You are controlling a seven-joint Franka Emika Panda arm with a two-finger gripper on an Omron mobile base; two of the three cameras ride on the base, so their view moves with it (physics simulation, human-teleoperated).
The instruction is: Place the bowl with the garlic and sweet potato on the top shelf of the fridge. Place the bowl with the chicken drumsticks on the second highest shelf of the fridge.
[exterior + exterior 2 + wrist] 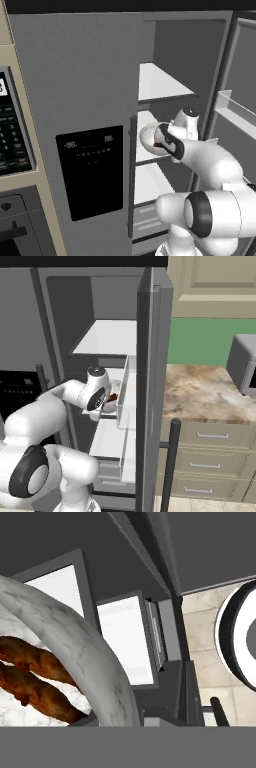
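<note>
Hugging fridge (75, 75) shelf edge – white bowl (149, 139), end effector (161, 142) clamped

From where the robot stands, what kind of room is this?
A kitchen, rendered: an open grey fridge with white shelves, a stone counter over drawers, and a microwave on it.

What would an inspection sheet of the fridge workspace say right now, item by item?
Surface: fridge has its right door open; top shelf bare white.
Job's things: bowl with chicken drumsticks held tilted in front of the second highest shelf; chicken drumsticks inside it.
Clutter: nothing seen on the visible shelves.
Grippers: gripper shut on the white bowl's rim.
Cables: nothing seen.
Surroundings: wall oven left of the fridge; stone counter with a microwave and drawers to the right.
</note>
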